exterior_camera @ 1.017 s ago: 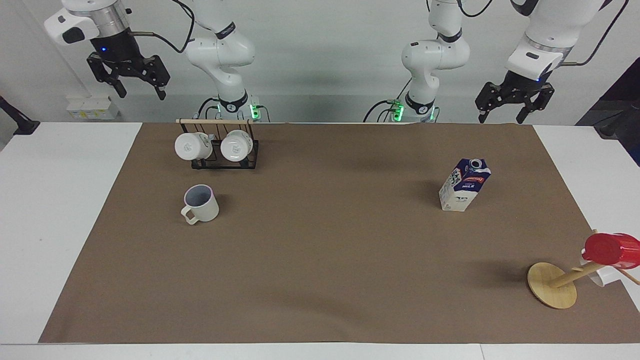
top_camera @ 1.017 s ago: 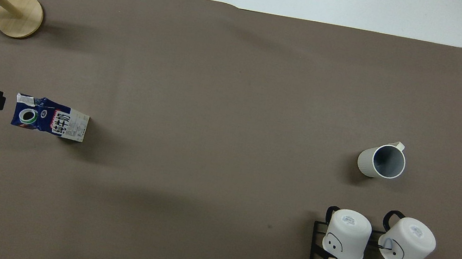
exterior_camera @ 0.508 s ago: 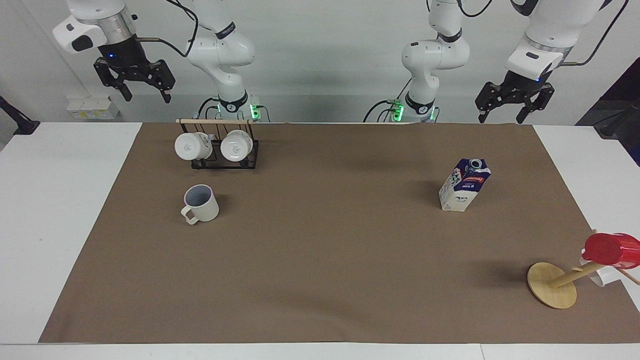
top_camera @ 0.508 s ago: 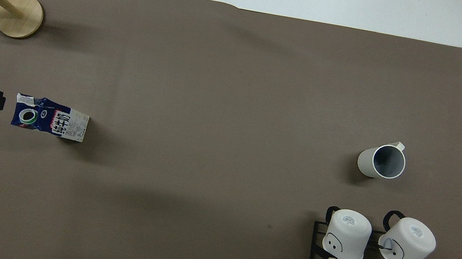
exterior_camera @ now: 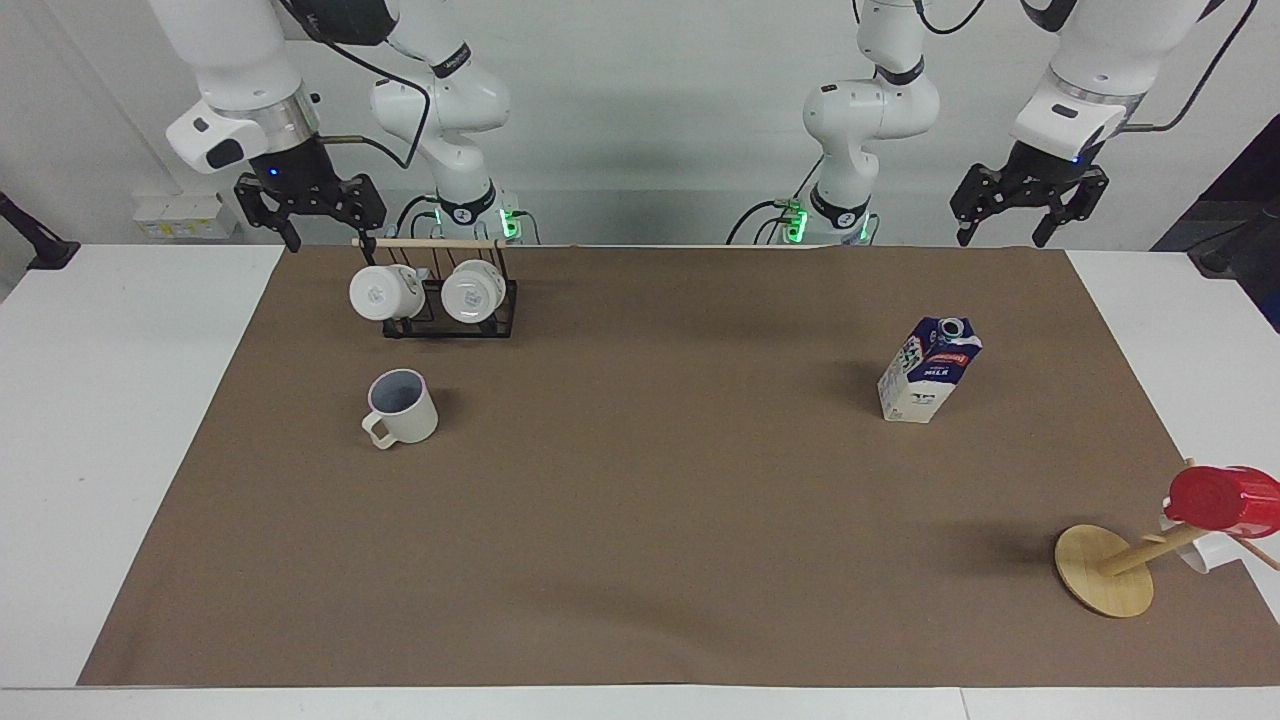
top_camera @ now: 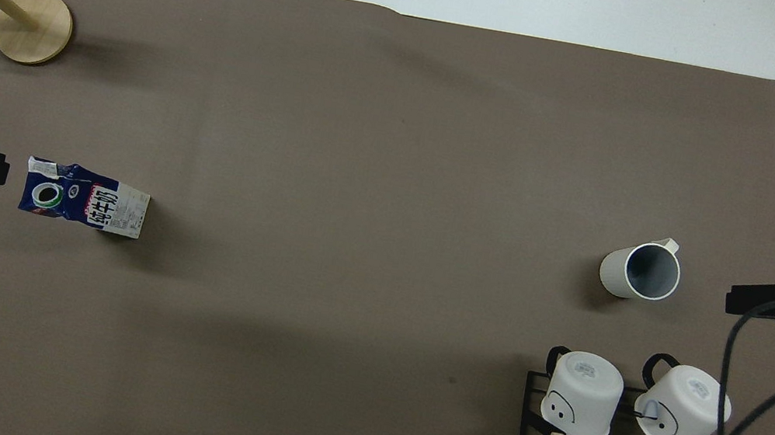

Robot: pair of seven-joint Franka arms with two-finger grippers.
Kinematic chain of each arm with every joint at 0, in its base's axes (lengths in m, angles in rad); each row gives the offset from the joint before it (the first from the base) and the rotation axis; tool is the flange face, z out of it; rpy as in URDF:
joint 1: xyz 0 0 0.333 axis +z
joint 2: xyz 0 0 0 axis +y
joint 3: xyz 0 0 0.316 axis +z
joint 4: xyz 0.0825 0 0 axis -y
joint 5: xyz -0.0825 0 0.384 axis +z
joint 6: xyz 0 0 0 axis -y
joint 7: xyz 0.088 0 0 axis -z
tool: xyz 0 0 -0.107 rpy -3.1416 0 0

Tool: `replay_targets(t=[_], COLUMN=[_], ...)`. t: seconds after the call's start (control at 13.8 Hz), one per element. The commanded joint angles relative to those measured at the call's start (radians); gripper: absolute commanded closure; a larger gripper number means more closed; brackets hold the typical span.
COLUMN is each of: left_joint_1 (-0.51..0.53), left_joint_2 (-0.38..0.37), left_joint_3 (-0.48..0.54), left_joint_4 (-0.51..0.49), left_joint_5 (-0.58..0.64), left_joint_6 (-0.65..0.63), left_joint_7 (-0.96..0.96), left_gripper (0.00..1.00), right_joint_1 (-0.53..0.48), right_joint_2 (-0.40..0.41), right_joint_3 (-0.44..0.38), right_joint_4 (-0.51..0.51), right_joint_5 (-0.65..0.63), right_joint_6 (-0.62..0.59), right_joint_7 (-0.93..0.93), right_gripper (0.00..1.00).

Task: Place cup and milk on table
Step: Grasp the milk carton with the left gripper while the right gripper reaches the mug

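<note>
1. Black right end effector (exterior_camera: 312,205) has dropped and swung in over the last second; it now hangs, fingers spread and holding nothing, over the counter (exterior_camera: 130,420) edge by the wire mug rack (exterior_camera: 440,300), at the right arm's end.
2. Left end effector (exterior_camera: 1030,200): no change, spread, empty, waiting over the counter edge at its own end.
3. Cup (exterior_camera: 400,407) stands upright on the brown sheet, just farther from the robots than the rack. Unmoved.
4. Milk (exterior_camera: 928,370) stands upright on the sheet toward the left arm's end. Unmoved.
5. My read: both items already sit on the counter; the right arm's move looks like a retreat or a fresh approach, I can't tell which.
</note>
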Motion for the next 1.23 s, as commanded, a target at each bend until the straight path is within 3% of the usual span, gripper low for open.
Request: replay_targets(t=[0.0,0.29,0.51,1.16], left_joint_1=[0.005,0.004,0.004,0.05], left_joint_2=[-0.001,-0.005,-0.024,-0.03], left_joint_3=[-0.003,-0.003,-0.003,-0.001], left_joint_4=[0.009,-0.003,-0.073,-0.291], left_joint_5=[0.0,0.0,0.0,0.0], left_joint_6=[-0.013,-0.01,0.01,0.265], left_joint_7=[0.003,0.003,0.012,0.035], left_gripper=[0.0,0.0,0.0,0.0], right_joint_1=[0.003,0.026,0.055,0.063], right_joint_2=[-0.018,0.061,0.138,0.223], right_joint_3=[0.002,0.002,0.002,0.002], right_joint_4=[-0.13,-0.207,-0.227,-0.345], right_joint_5=[-0.004,-0.004,-0.004,-0.004], right_joint_6=[0.134,0.289,0.39,0.634], right_joint_7=[0.016,0.032,0.038,0.041], right_gripper=[0.0,0.0,0.0,0.0])
